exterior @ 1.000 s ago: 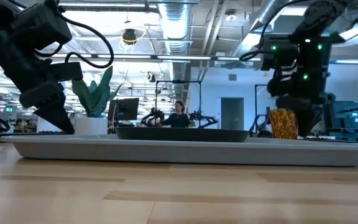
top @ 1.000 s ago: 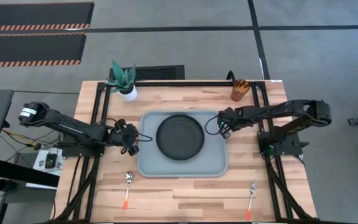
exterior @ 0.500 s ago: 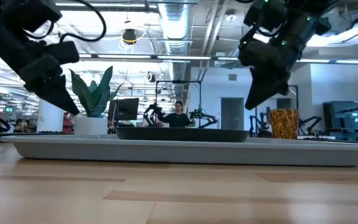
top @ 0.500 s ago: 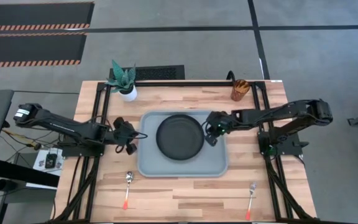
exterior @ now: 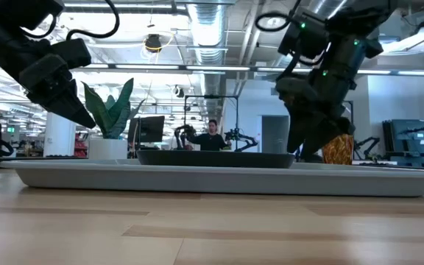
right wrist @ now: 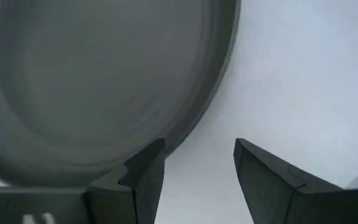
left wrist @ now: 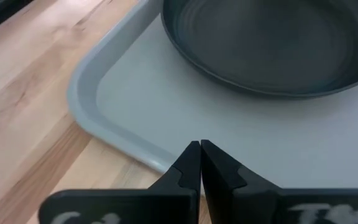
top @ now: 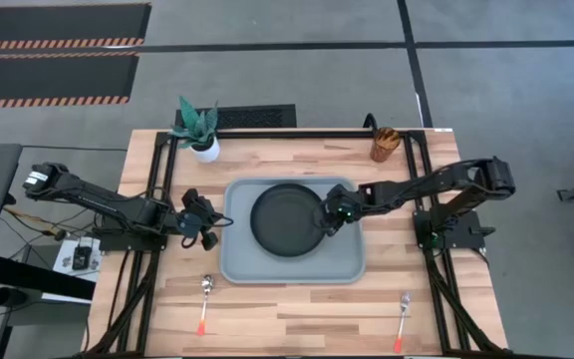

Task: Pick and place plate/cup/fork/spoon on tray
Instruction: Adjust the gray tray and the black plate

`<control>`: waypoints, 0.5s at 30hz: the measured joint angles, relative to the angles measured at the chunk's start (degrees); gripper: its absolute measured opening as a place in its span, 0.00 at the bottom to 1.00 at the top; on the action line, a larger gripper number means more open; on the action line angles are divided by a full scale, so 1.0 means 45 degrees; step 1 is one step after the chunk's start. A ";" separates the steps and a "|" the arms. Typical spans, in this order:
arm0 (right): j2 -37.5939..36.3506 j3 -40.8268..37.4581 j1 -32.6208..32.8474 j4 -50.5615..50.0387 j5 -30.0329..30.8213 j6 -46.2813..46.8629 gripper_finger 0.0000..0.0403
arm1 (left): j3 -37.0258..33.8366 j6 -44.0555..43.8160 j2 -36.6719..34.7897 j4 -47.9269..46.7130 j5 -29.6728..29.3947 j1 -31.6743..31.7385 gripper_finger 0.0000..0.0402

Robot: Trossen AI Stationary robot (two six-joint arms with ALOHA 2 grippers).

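Plate (top: 287,219) sits on tray (top: 239,267). Right gripper (top: 331,216), fingers apart, at its rim; left gripper (top: 205,221) closed, idle beside tray. Next, probably a grip on the plate's rim.

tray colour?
Pale grey-blue tray, plain, no pattern. Shows best in the high view, under the black plate.

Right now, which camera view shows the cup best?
The high view: the cup stands in full sight near the table's far right corner. The low view shows only part of it behind the right arm. Neither wrist view shows it.
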 joint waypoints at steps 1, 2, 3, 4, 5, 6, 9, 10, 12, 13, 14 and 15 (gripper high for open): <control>0.0128 0.0000 -0.0049 0.0135 -0.0005 0.0031 0.52 | 0.0000 0.0000 0.0000 0.0008 -0.0001 -0.0005 0.00; 0.0218 0.0000 -0.0082 0.0288 -0.0023 0.0034 0.51 | 0.0000 -0.0008 0.0000 0.0042 0.0002 -0.0005 0.00; 0.0279 0.0000 -0.0120 0.0404 -0.0120 0.0033 0.49 | 0.0000 -0.0010 0.0000 0.0070 0.0000 -0.0005 0.00; 0.0346 0.0000 -0.0134 0.0611 -0.0276 0.0032 0.47 | 0.0000 -0.0010 0.0000 0.0068 -0.0008 -0.0001 0.00; 0.0439 0.0000 -0.0136 0.0817 -0.0346 0.0034 0.45 | 0.0000 -0.0010 0.0000 0.0068 -0.0008 0.0000 0.00; 0.0528 0.0000 -0.0141 0.0912 -0.0367 0.0034 0.42 | 0.0000 -0.0010 0.0000 0.0081 -0.0008 0.0000 0.00; 0.0763 0.0000 -0.0141 0.1206 -0.0506 0.0029 0.34 | 0.0000 -0.0053 0.0000 0.0105 -0.0011 -0.0002 0.00; 0.0806 0.0000 -0.0141 0.1177 -0.0576 0.0029 0.31 | 0.0000 -0.0078 0.0000 0.0107 -0.0012 0.0000 0.00; 0.0921 0.0000 -0.0136 0.1231 -0.0576 0.0039 0.25 | 0.0000 -0.0145 0.0000 0.0107 -0.0013 -0.0003 0.00; 0.0926 0.0000 -0.0136 0.1198 -0.0586 0.0036 0.22 | 0.0000 -0.0152 0.0000 0.0115 -0.0013 0.0000 0.00; 0.0904 0.0000 -0.0141 0.1169 -0.0580 0.0034 0.19 | 0.0000 -0.0155 0.0000 0.0135 -0.0020 0.0000 0.00; 0.0902 0.0000 -0.0141 0.1229 -0.0583 0.0034 0.17 | 0.0000 -0.0155 0.0000 0.0161 -0.0038 -0.0004 0.00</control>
